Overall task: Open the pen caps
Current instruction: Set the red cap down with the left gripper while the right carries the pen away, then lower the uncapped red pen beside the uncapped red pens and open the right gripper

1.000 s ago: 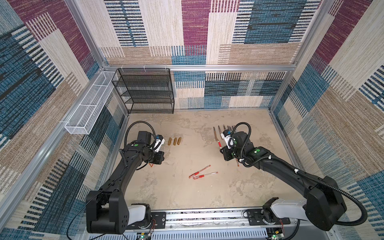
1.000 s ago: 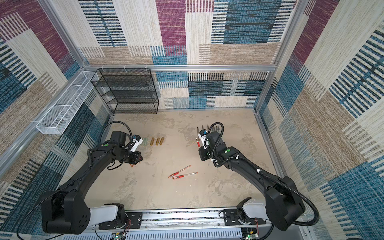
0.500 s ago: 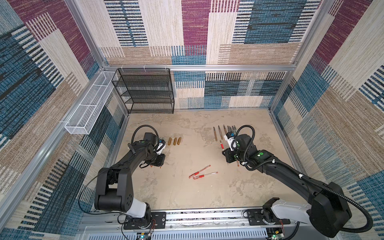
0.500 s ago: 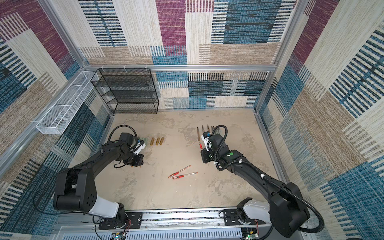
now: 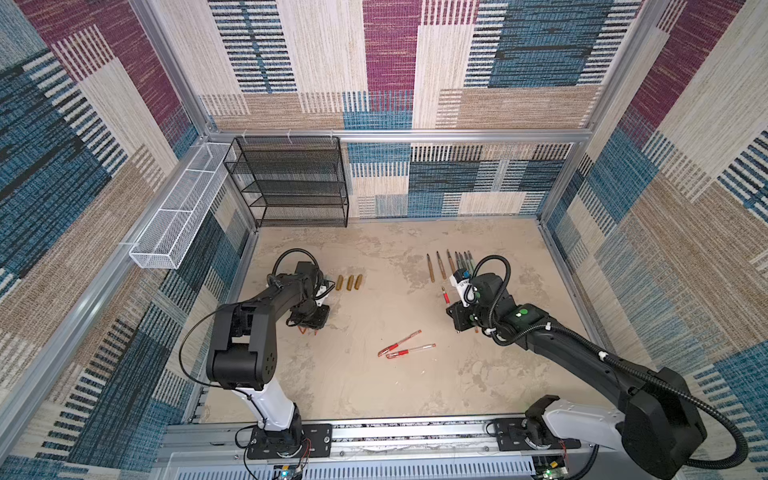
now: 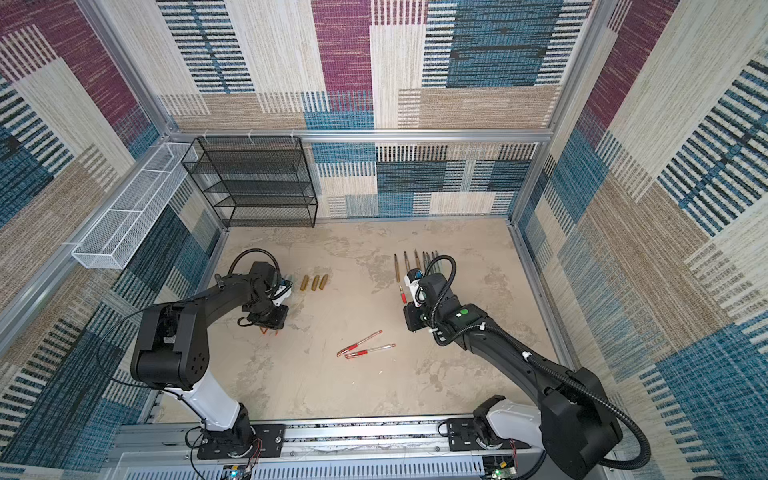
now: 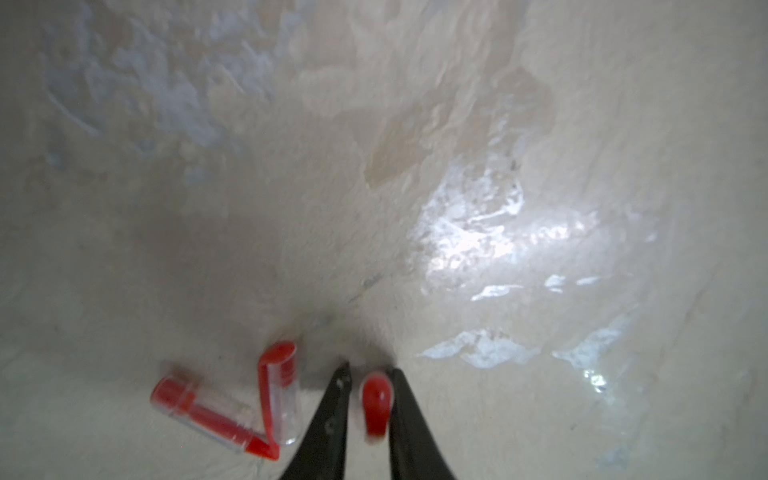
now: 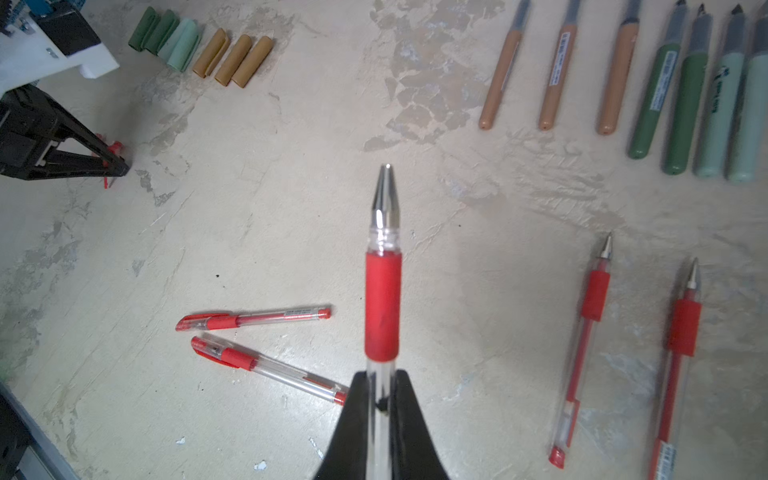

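Observation:
In the left wrist view my left gripper [image 7: 370, 370] hangs just above the table, its jaws slightly parted. A red pen cap [image 7: 376, 403] sits between them, against one finger and apart from the other. Two more red caps [image 7: 282, 386] lie on the table beside it. My right gripper [image 8: 382, 376] is shut on the clear barrel of an uncapped red pen [image 8: 383, 307], tip pointing away. Gold caps [image 5: 349, 282] and green caps [image 8: 166, 37] lie in a row by the left gripper [image 5: 309, 330]. Two capped red pens [image 5: 405, 345] lie mid-table.
A row of uncapped gold and green pen bodies [image 5: 449, 266] lies at the back right. Two uncapped red pens [image 8: 590, 340] lie near the right arm. A black wire shelf [image 5: 291, 183] and a white mesh basket [image 5: 178, 216] stand at the back left.
My left gripper has come toward the front and down to the table, and its jaws have parted from shut. My right gripper has shifted slightly right with the pen.

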